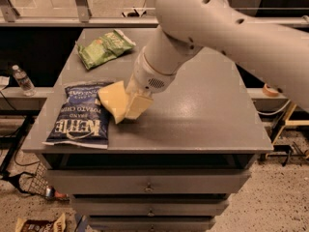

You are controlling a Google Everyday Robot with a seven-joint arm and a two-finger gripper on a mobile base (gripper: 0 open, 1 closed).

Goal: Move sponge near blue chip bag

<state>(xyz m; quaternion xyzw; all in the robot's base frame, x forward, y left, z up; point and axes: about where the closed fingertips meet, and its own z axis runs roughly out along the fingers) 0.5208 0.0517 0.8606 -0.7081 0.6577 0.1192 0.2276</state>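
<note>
While I watch the one camera view, the gripper (pixel 128 109) sits low over the left half of the grey table (pixel 207 120), fingers clamped on the sponge (pixel 112 99). The sponge is tilted, with its left corner right at the right edge of the blue chip bag (pixel 81 116). I can't tell if it touches the bag or the tabletop. The blue bag lies flat at the front-left corner. A green chip bag (pixel 104 46) lies at the back left, well apart. A water bottle (pixel 22 79) stands off the table, far left.
</note>
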